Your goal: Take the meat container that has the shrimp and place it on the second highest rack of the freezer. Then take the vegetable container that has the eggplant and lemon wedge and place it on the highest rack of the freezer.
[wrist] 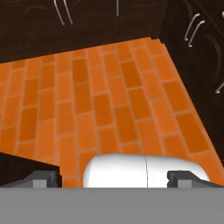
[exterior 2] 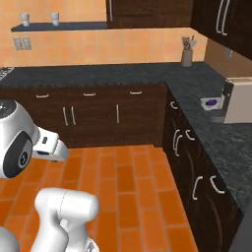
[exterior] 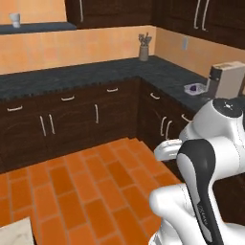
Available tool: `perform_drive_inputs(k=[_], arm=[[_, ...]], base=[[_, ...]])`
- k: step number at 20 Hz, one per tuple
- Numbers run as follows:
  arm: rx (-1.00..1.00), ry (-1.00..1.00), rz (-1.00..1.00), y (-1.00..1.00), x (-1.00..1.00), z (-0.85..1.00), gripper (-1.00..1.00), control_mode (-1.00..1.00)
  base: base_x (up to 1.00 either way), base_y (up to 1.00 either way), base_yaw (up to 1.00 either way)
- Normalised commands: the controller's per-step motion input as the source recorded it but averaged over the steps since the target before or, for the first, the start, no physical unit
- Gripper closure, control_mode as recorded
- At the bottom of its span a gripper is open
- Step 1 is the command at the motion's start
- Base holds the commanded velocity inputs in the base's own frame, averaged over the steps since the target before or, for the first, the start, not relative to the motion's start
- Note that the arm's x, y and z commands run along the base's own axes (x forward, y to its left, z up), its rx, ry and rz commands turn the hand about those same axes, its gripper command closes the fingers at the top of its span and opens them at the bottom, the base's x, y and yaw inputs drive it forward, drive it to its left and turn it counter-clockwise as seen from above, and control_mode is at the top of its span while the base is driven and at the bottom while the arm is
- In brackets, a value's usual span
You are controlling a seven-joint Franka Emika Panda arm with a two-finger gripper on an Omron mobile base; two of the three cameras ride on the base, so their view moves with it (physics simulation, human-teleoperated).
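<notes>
Glossy purple eggplant (exterior 2: 211, 102) in tray (exterior 2: 204, 104) on speckled dark counter (exterior 2: 231, 142).

No text, label or number can be read anywhere.

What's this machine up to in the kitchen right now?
Nothing is being handled at the moment. The white arm's gripper is open and empty, pointing down at the orange tiled floor. On the dark counter to the right sits a small white tray with something purple in it, probably the eggplant, beside a beige appliance. A utensil holder stands in the corner. The arm is nowhere near the tray.
</notes>
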Motion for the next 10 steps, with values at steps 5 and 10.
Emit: perform_drive_inputs(k=[5, 10], arm=[[0.0, 0.0, 0.0, 0.0, 0.0, 0.0, -1.0, 1.0], [0.0, 0.0, 0.0, 0.0, 0.0, 0.0, -1.0, 1.0]], base=[[1.0, -0.01, -0.01], [0.96, -0.12, -0.31]])
